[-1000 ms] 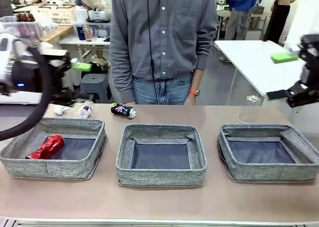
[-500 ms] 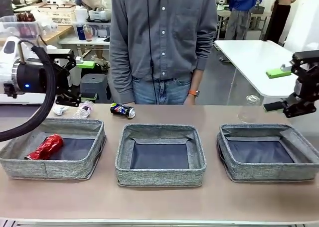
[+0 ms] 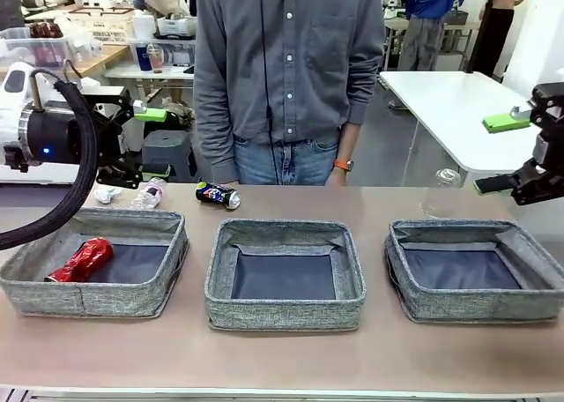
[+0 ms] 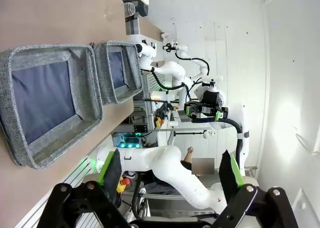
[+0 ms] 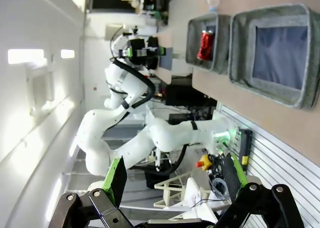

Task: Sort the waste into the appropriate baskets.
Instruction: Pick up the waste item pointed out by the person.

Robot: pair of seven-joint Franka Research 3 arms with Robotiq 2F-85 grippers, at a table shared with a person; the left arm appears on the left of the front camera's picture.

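Left pincer (image 3: 152,144) and right pincer (image 3: 502,153) both hang wide apart up off the bench (image 3: 282,358), nothing held. Left basket (image 3: 97,217) has the red can (image 3: 81,260) in it – middle basket (image 3: 282,228) and right basket (image 3: 476,230) are bare. Dark can (image 3: 217,195), clear bottle (image 3: 148,193) and second bottle (image 3: 441,193) lie behind them — next, I'd guess, is coming down over one. Dark can's logo is too small to read.

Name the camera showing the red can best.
Front view: the red can lies whole and close in the left basket. The right wrist view has it small, far off; the left wrist view takes in two bare baskets.
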